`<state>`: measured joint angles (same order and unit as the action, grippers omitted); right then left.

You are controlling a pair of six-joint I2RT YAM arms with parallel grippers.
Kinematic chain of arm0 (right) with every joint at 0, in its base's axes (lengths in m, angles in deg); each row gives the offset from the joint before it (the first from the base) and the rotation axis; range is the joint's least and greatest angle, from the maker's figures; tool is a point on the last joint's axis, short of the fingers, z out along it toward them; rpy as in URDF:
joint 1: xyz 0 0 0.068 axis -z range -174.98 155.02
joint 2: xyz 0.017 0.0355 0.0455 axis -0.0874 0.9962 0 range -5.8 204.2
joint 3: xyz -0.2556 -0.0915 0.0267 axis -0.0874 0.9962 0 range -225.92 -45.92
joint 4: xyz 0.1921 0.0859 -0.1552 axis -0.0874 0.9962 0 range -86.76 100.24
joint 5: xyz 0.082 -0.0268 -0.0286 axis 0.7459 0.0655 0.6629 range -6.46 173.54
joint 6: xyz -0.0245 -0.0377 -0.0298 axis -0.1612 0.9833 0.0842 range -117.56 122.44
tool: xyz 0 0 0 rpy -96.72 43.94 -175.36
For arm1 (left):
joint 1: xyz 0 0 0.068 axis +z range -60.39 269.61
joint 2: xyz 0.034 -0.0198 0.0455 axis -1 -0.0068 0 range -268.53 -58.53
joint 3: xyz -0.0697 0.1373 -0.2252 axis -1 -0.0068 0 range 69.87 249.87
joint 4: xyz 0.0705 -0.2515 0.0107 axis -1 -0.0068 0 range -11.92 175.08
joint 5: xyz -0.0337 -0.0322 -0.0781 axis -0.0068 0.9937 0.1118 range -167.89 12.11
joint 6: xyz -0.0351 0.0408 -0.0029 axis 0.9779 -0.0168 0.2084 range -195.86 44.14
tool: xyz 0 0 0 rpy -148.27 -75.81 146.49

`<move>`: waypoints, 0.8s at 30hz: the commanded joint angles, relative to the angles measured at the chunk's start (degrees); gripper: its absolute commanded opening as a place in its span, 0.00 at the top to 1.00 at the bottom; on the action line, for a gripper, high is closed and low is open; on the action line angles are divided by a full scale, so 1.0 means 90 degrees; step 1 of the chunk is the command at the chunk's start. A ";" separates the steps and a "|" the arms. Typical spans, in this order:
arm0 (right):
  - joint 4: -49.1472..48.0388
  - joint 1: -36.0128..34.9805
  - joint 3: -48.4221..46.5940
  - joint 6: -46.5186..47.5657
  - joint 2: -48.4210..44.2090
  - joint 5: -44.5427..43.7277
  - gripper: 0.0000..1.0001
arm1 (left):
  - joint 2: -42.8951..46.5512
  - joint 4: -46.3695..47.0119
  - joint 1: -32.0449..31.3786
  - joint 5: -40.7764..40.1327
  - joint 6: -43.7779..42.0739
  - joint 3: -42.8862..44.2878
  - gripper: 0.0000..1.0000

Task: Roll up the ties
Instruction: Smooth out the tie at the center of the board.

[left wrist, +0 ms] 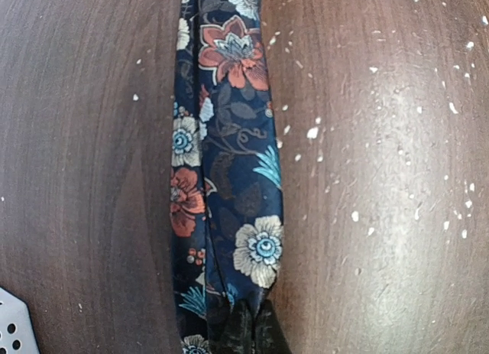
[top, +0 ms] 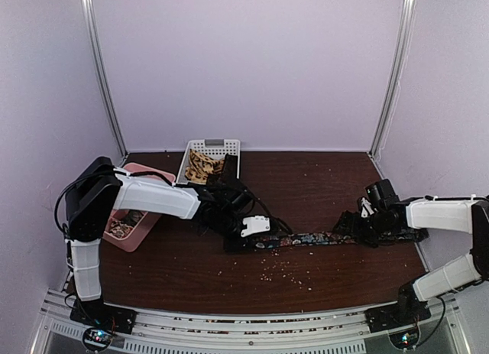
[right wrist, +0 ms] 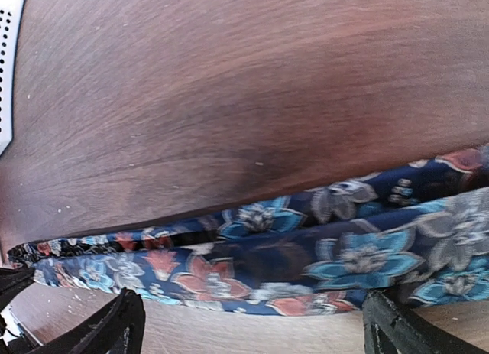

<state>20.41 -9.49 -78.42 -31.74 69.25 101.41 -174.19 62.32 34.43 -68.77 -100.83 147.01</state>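
One floral tie (top: 309, 238) is laid out straight across the worktop (top: 306, 186) between the two hands. The left hand (left wrist: 249, 329) is shut tight on one end; the right hand (right wrist: 256, 331) is spread fully open above the middle part, with nothing gripped. A tan tie (top: 202, 167) is seen in the white basket (top: 216, 145).

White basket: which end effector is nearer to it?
Left. The left end effector pinches the floral tie just in front of the white basket; the right end effector is open farther along the tie, far to the right.
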 commanded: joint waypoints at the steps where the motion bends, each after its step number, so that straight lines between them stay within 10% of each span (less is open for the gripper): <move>1: 0.0533 0.0233 0.0177 0.0265 -0.0189 -0.0257 0.00 | 0.0506 0.0324 0.0193 -0.0112 0.0078 -0.0310 1.00; 14: 0.0635 0.0467 0.0230 0.0347 -0.0227 -0.0280 0.00 | 0.0684 0.0735 0.0281 -0.0847 0.0079 -0.0879 0.98; 24: 0.0661 0.0696 0.0182 0.0478 -0.0519 0.0163 0.00 | 0.0838 0.0615 0.0281 -0.0107 0.0294 -0.0649 0.57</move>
<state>24.94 -3.61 -77.43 -28.31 66.67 101.28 -169.07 66.95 36.64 -72.53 -99.52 139.56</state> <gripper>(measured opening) 0.995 0.387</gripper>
